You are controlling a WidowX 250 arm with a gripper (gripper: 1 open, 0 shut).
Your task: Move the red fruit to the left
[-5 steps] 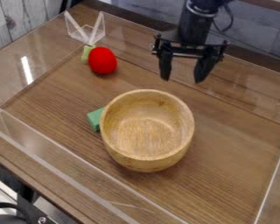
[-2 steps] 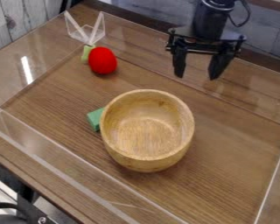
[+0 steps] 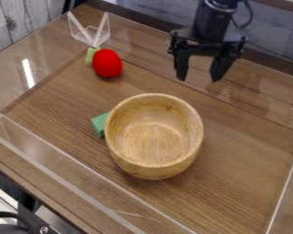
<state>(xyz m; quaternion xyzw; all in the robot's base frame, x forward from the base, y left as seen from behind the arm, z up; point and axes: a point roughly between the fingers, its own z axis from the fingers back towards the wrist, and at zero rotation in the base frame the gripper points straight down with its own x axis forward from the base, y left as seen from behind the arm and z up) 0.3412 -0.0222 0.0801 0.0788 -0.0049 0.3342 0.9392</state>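
Note:
The red fruit [image 3: 106, 62] is a small round bright-red toy with a light-green stem end, lying on the wooden table toward the back left. My gripper [image 3: 200, 73] hangs pointing down at the back right, well to the right of the fruit. Its black fingers [image 3: 179, 66] stand spread open with nothing between them.
A wooden bowl [image 3: 156, 134] stands in the middle front with a flat green piece [image 3: 100, 123] tucked at its left side. A clear acrylic wall [image 3: 27, 146] runs round the table, and a clear bracket [image 3: 88, 29] stands behind the fruit.
The gripper shifted to the right and back, then came a little left again; it stays open. The fruit, bowl and green piece have not moved.

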